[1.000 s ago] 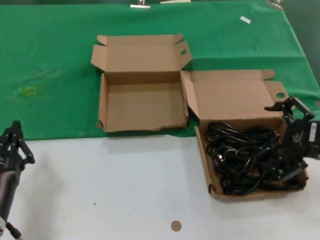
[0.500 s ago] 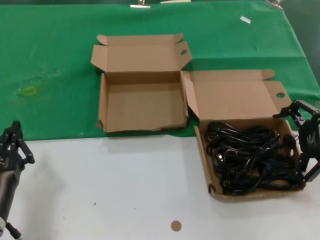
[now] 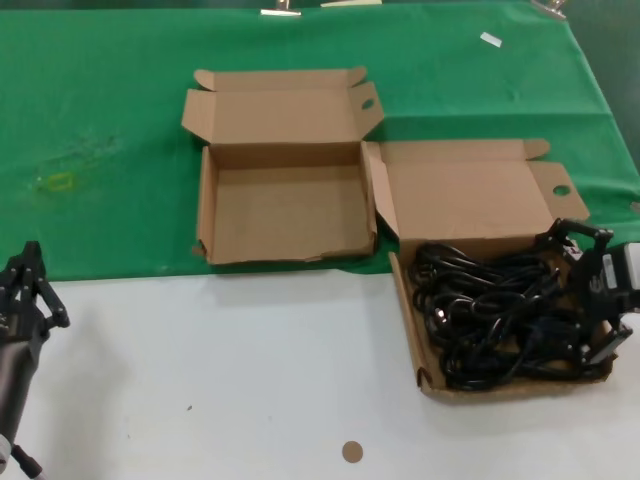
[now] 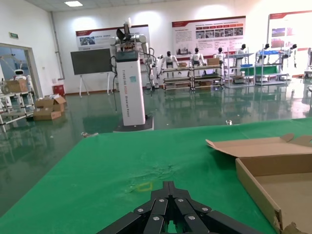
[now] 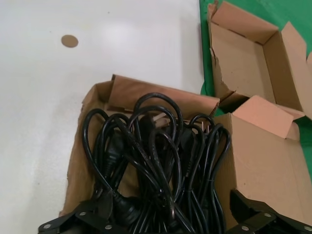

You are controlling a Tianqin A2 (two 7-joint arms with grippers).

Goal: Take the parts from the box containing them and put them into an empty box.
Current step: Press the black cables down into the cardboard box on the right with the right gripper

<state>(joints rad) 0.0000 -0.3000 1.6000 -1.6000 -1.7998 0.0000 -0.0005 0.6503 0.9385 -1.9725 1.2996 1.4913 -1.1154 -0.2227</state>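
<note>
Jaws spread wide on right gripper [image 3: 588, 300], poised over cords [image 3: 495, 315] tangled in full box [image 3: 430, 378] at right, on white table [image 3: 250, 370]. Left gripper [image 3: 25, 295] parked low at left, fingers pressed together. Empty box [image 3: 207, 215] on green cloth [image 3: 100, 130]. Beyond: glossy-floored hall, posters, shelving.

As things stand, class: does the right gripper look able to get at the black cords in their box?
Probably yes. The right gripper hangs open at the far right edge of the box, its lid folded back, and the cords lie uncovered beside it.
</note>
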